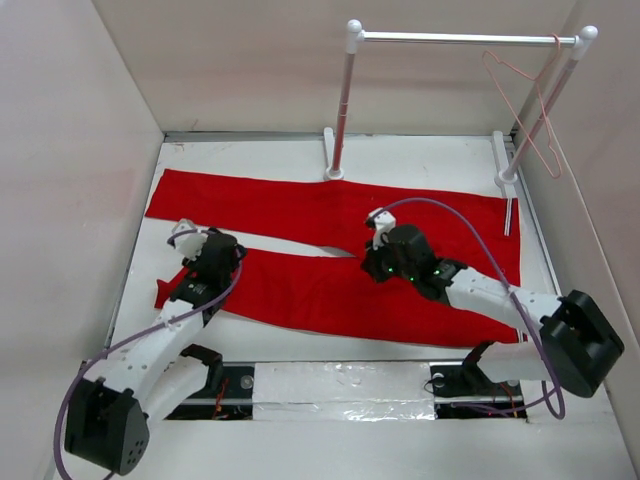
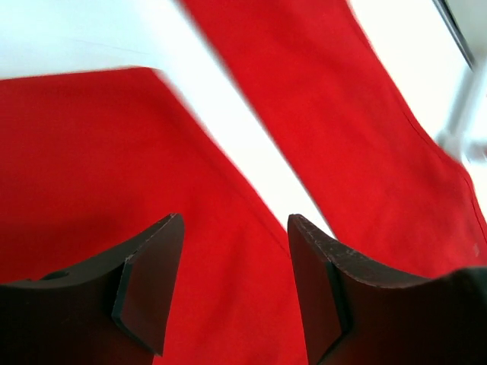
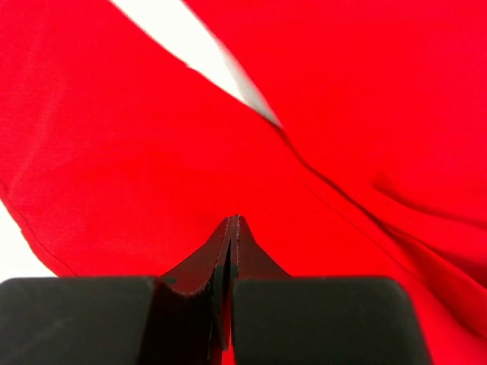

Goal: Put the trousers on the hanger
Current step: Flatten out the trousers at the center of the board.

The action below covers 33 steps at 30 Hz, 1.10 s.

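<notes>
Grasp stage: left hand [image 2: 236,228] apart over trousers [image 1: 300,205], right hand [image 3: 230,220] together. Next: pinch fabric, carry toward hanger [image 1: 523,112], 2 o'clock.

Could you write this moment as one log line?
trousers spread flat | hanger on rack | left gripper open above trousers | right gripper shut

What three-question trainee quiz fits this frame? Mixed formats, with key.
1. True or false: the hanger hangs on the rack.
2. Whose fingers stand apart: the left gripper or the right gripper?
3. The trousers are: A) spread on the table; B) draped over the bar; C) folded on the wire.

Key: 1 true; 2 left; 3 A.
</notes>
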Each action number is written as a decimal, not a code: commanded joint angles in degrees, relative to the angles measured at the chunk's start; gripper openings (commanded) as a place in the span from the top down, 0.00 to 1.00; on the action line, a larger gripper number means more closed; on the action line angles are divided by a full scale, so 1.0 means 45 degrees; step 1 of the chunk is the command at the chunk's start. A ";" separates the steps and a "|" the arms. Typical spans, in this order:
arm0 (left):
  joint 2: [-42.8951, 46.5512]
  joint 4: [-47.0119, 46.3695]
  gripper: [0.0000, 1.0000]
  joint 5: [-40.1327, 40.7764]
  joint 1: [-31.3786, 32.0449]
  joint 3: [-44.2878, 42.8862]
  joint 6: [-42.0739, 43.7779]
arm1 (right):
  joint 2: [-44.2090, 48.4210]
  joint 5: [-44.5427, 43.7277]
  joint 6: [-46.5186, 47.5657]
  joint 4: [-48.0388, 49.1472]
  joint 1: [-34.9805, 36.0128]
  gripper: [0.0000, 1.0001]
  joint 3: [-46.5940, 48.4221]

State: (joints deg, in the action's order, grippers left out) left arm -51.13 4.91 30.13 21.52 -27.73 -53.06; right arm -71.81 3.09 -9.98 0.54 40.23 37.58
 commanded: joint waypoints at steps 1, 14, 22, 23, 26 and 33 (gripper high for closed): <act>0.1086 0.2754 0.46 0.1155 -0.1182 -0.0167 -0.1431 | -0.0466 0.0210 0.0770 0.1715 0.1116 1.00 0.0983; 0.0797 0.5334 0.45 0.0826 -0.6654 -0.1611 -0.1433 | -0.0176 0.0445 0.1202 0.2850 0.2721 1.00 0.0340; -0.0041 0.4244 0.32 -0.1653 -0.9718 -0.0695 -0.0301 | 0.0879 0.0523 0.1183 0.2830 0.2721 1.00 0.0028; -0.0159 0.3758 0.32 -0.2140 -0.9955 -0.0366 0.0029 | 0.0880 0.0582 0.1201 0.2850 0.2721 1.00 0.0027; -0.0687 0.2857 0.33 -0.3237 -1.0172 -0.0167 0.0209 | 0.0763 0.0719 0.1163 0.2850 0.2721 1.00 0.0066; -0.0608 0.0631 0.34 -0.4857 -1.0172 0.0438 0.0502 | 0.0392 0.1011 0.1182 0.3122 0.2838 1.00 0.0144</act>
State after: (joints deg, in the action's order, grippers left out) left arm -54.22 14.09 12.97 -24.01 -26.61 -52.27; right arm -69.47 6.48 -5.15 10.46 52.58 38.02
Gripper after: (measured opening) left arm 0.662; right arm 0.010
